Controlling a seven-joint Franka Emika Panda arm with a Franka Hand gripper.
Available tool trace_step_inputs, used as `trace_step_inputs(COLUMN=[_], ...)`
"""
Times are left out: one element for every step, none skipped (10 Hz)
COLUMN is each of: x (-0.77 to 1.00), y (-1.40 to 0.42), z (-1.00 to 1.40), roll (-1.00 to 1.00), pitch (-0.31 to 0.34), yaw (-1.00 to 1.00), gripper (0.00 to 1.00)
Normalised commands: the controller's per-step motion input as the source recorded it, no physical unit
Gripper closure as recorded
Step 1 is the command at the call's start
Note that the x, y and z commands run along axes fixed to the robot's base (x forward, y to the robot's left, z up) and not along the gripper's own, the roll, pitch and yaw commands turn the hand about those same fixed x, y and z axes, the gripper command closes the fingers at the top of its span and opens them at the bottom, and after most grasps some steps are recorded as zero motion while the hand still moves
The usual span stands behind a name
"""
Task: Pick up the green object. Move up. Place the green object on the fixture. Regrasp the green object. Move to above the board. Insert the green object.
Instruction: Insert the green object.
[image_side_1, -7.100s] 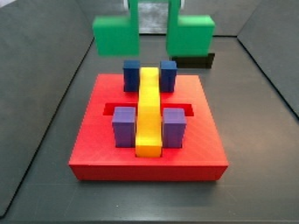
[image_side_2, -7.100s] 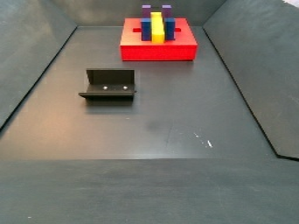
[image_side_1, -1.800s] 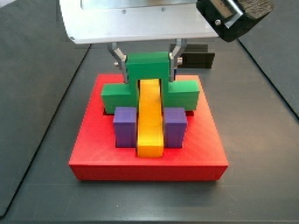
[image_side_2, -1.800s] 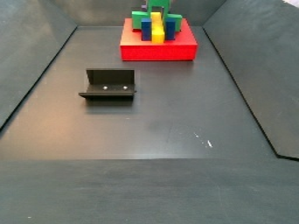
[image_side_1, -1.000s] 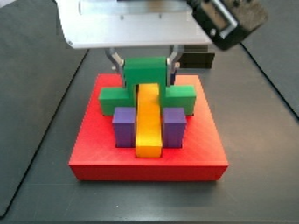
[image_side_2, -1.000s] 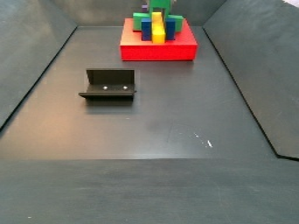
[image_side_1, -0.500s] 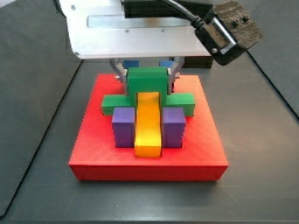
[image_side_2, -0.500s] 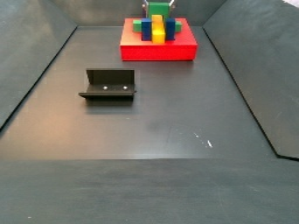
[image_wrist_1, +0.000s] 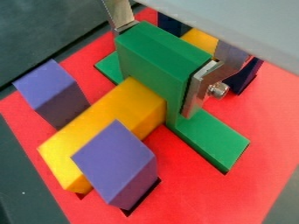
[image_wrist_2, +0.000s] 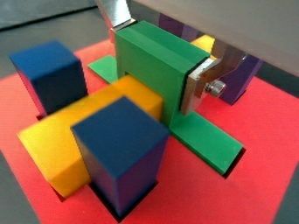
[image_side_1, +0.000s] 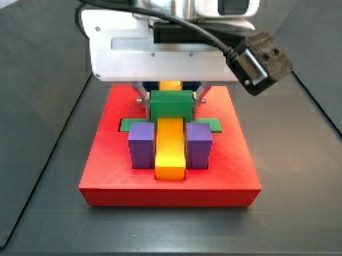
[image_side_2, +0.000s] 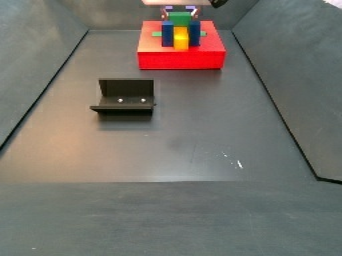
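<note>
The green object (image_wrist_1: 158, 66) (image_wrist_2: 152, 74) straddles the long yellow bar (image_wrist_1: 111, 122) on the red board (image_side_1: 167, 190), and its two flat ends sit low against the board's surface. My gripper (image_wrist_1: 160, 57) (image_wrist_2: 160, 57) is shut on its raised middle, with a silver finger (image_wrist_1: 201, 87) pressed flat on each side. In a side view the gripper (image_side_1: 171, 98) hangs from the white wrist body straight above the board, with the green object (image_side_1: 170, 104) between the blue and purple blocks. The fixture (image_side_2: 124, 98) stands apart on the dark floor, with nothing on it.
Purple blocks (image_wrist_1: 52, 87) flank the yellow bar on one side of the green piece, and blue blocks (image_wrist_2: 52, 74) flank it on the other. The board (image_side_2: 181, 58) lies at the far end of a dark walled bin.
My gripper has come down with the green object. The piece was above the yellow bar and now sits low over it, its ends down at the board.
</note>
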Motion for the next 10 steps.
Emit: trace_step_inputs(x=[0.23,0.12,0.01,0.0,0.0,0.0,0.0,0.0,0.0,0.0], y=[0.0,0.0,0.0,0.0,0.0,0.0,0.0,0.0,0.0,0.0], z=[-0.57,-0.42,-0.31,-0.32,-0.32,-0.3,-0.24,-0.09,-0.03,0.0], roll=[0.06,0.02,0.0,0.12,0.2,0.2,0.17,0.1,0.07,0.02], pitch=[0.0,0.0,0.0,0.001,0.034,0.049,0.05,0.069,0.044,0.0], yaw=[0.0,0.0,0.0,-0.01,-0.12,-0.19,-0.16,-0.07,-0.05,0.0], gripper=[1.0,1.0,1.0,1.0,1.0,1.0,1.0,1.0,1.0,1.0])
